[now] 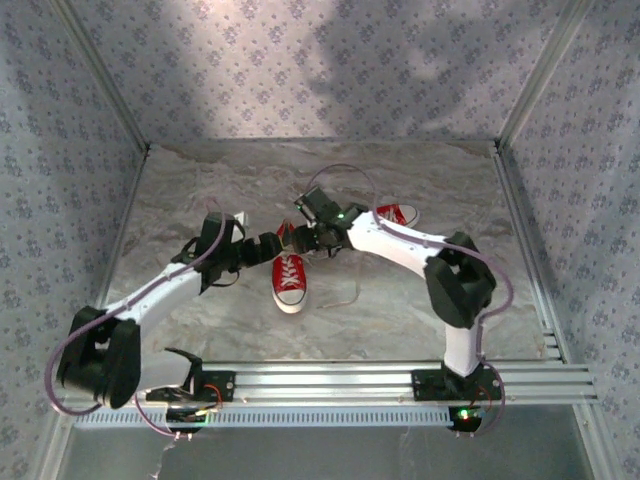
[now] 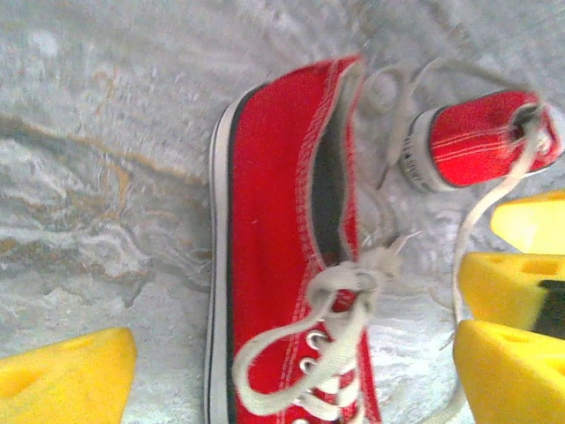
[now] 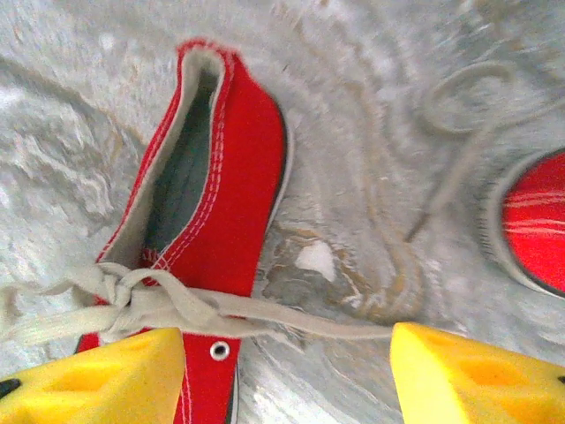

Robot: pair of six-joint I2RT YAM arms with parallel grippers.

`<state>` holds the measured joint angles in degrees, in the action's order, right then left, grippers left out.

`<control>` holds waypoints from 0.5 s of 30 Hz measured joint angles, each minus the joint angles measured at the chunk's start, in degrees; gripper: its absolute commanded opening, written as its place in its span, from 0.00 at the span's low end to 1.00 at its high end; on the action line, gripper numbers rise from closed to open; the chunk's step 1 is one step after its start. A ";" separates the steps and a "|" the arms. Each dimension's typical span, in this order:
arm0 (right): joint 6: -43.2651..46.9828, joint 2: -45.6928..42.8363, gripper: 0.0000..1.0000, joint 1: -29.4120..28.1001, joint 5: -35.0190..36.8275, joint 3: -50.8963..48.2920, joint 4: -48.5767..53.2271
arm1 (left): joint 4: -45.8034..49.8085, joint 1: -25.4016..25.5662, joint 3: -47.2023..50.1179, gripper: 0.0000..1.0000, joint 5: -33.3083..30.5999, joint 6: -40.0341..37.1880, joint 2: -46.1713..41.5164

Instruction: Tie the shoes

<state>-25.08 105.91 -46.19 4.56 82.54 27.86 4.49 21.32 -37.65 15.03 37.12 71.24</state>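
One red shoe point(image 1: 289, 278) lies mid-table with its white toe cap toward the arm bases. Both grippers meet over its heel end. My left gripper point(image 1: 274, 246) stands wide open, its yellow fingers point(image 2: 64, 378) straddling this shoe point(image 2: 278, 221) and a loose white lace loop point(image 2: 265, 371). My right gripper point(image 1: 299, 238) is open too. Between its yellow fingers point(image 3: 97, 382) lie the lace knot point(image 3: 124, 296) and a strand point(image 3: 318, 325) running across to the right finger. The second shoe point(image 1: 397, 213) lies behind the right arm, its lace point(image 3: 455, 115) loose.
The marble-patterned table top point(image 1: 200, 180) is bounded by patterned walls at the left, back and right. A metal rail point(image 1: 400, 378) runs along the near edge. The right gripper's yellow fingers point(image 2: 505, 281) crowd the right side of the left wrist view.
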 measured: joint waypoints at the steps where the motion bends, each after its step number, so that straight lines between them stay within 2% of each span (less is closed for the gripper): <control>1: -0.28 -2.73 0.65 0.11 1.20 -2.08 -1.40 | 0.68 0.26 -0.31 0.87 -1.38 -0.15 -0.74; 6: -2.60 -13.62 0.64 1.29 6.10 -10.38 -5.60 | 6.16 1.95 -6.25 0.72 -7.72 -1.44 3.45; 10: -4.11 -18.21 0.63 2.58 8.83 -16.24 -6.62 | 9.42 2.97 -13.49 0.70 -11.47 -2.67 9.99; 15: -5.62 -23.10 0.63 2.73 11.56 -22.91 -5.22 | 11.32 3.30 -20.59 0.62 -13.44 -4.85 17.59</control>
<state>-30.70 82.81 -43.46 16.12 59.64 22.63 15.81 24.62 -58.24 1.58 32.27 88.84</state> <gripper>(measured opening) 0.631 0.643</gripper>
